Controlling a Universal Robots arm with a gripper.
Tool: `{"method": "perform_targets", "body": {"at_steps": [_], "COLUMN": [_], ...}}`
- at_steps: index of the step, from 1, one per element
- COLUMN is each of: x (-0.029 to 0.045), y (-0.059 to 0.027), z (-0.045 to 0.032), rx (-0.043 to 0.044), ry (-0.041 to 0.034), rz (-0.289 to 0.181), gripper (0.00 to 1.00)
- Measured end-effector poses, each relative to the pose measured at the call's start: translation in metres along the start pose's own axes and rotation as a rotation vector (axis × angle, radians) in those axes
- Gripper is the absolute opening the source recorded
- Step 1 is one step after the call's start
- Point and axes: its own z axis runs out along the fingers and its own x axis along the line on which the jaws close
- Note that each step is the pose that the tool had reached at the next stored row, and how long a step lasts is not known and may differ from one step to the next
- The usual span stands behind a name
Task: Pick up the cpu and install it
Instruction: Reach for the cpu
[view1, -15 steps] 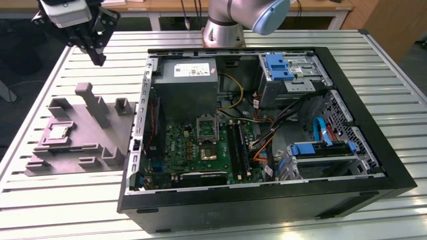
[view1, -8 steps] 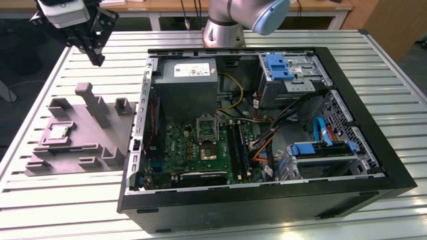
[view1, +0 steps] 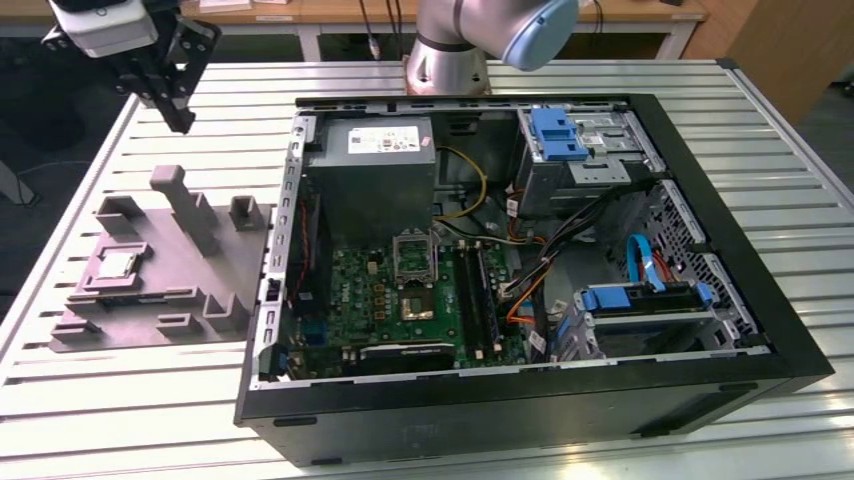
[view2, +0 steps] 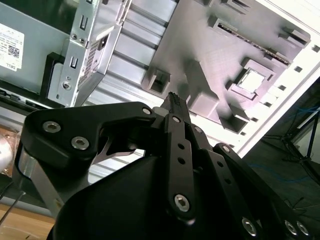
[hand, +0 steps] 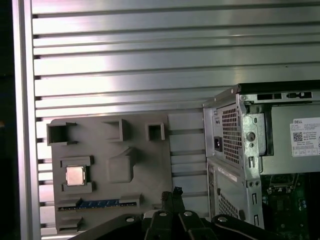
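My tool (view1: 179, 122) hangs in the air with its two black fingers drawn together to a single point, closed on nothing; in both wrist views (view2: 173, 98) (hand: 175, 192) the tips meet with no gap that I can see. Below the tool and well apart from it lies the grey fixture (view1: 174, 295), flat on the slatted metal bench (view1: 147, 400). The cpu (view1: 118, 263) sits in a square recess of that fixture, its dull silver top facing up, untouched. It lies lower than my fingertips and, in the exterior view, a little to their left. In the first wrist view the cpu (hand: 75, 175) shows off to one side of the tips, with the fixture's raised blocks (hand: 122, 167) between us, and in the second wrist view it (view2: 251, 80) gleams pale beyond the fingertips. Farther from the tool, toward the exterior view's right, stands the open computer case (view1: 534, 405). Inside are its grey power supply (view1: 380, 170) and, on the green board, the silver-framed socket (view1: 414, 252), which is well away from my tool.
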Motion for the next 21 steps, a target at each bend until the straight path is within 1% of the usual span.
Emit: {"method": "perform_targets", "body": {"at_steps": [3,10,12,18,21], "x": [0.0080,0.0337,0.0394,0.0399,0.0436], "y": [-0.0006,-0.0026,-0.0030,-0.0031,-0.0033], "z": [0.0001,0.0003,0.0004,0.0004,0.0003], "rx": [0.0000,0.0000,0.0001,0.0002,0.0001], "ry": [0.0000,0.0004,0.0006,0.0007,0.0006], "rz": [0.000,0.000,0.000,0.000,0.000], "gripper": [0.11,0.11,0.11,0.11,0.11]}}
